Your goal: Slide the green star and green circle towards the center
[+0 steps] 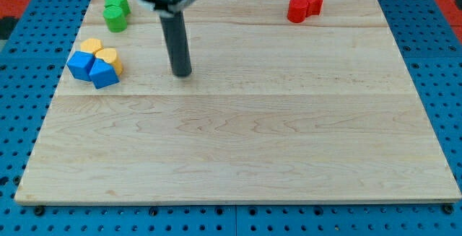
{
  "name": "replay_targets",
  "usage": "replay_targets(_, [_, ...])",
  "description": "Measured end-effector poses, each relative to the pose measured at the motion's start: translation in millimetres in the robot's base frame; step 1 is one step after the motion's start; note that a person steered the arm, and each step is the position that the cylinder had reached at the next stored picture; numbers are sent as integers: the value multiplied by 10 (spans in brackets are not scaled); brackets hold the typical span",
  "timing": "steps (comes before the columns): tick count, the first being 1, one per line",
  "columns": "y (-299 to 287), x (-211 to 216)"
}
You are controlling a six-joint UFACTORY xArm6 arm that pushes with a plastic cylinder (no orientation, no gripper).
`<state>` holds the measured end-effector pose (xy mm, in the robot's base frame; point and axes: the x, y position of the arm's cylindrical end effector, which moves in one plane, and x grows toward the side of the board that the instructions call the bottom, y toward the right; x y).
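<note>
The green star (pixel 117 3) lies at the board's top left, with the green circle (pixel 115 19) touching it just below. My tip (pixel 182 73) rests on the board to the right of and below both green blocks, well apart from them. It is also to the right of the yellow and blue cluster. No block touches the tip.
Two yellow blocks (pixel 101 51) and two blue blocks (pixel 92 68) sit bunched at the left edge. Two red blocks (pixel 304 6) sit together at the top right. The wooden board (pixel 238 149) lies on a blue pegboard.
</note>
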<state>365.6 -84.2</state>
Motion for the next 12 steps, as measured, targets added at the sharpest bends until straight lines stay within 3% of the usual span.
replay_targets(1, [58, -1016])
replay_targets(2, [-441, -1511])
replay_targets(3, [-1099, -1739])
replay_targets(7, [-1865, -1498])
replay_targets(9, [-1693, -1115])
replay_targets(12, [-792, -691])
